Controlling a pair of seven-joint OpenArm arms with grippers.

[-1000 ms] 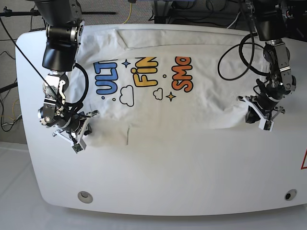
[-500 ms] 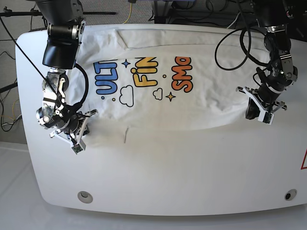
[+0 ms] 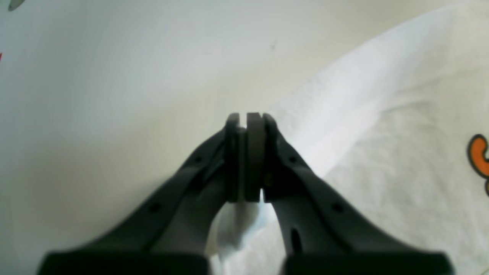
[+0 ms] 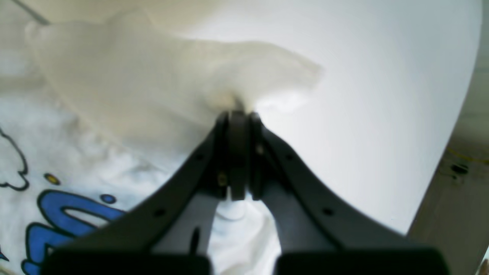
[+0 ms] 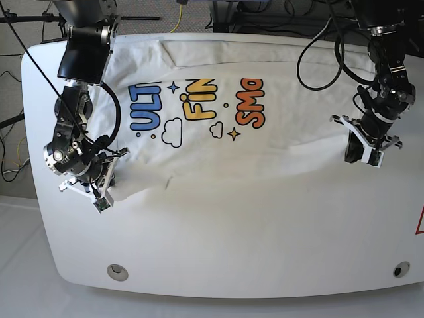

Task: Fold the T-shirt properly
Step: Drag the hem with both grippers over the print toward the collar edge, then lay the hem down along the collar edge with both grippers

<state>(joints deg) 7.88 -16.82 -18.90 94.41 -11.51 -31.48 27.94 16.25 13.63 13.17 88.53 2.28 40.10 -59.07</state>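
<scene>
A: Where does the T-shirt (image 5: 225, 132) sit?

B: Spread print-up over the far half of the white table (image 5: 252, 232), its collar toward the right gripper's side. The blue, yellow and orange words run across its middle, with clouds and stars just below them.

A: And the 2 grippers?

B: Both sit at the shirt's near edge, 1 at each end. The left gripper (image 3: 246, 160) has its jaws pressed together with a pinch of white fabric bunched between them; the orange lettering (image 3: 479, 156) lies off to one side of it. The right gripper (image 4: 238, 152) is likewise clamped on a fold of cloth, which rises in a small peak beyond its tips, and the blue lettering (image 4: 65, 217) lies beside it.

A: How much room around the shirt?

B: Nearer than the shirt, the tabletop is bare white up to its rounded front rim. The right gripper (image 5: 89, 179) is close to the table's side edge; the left gripper (image 5: 364, 149) is a little farther from the opposite side edge.
</scene>
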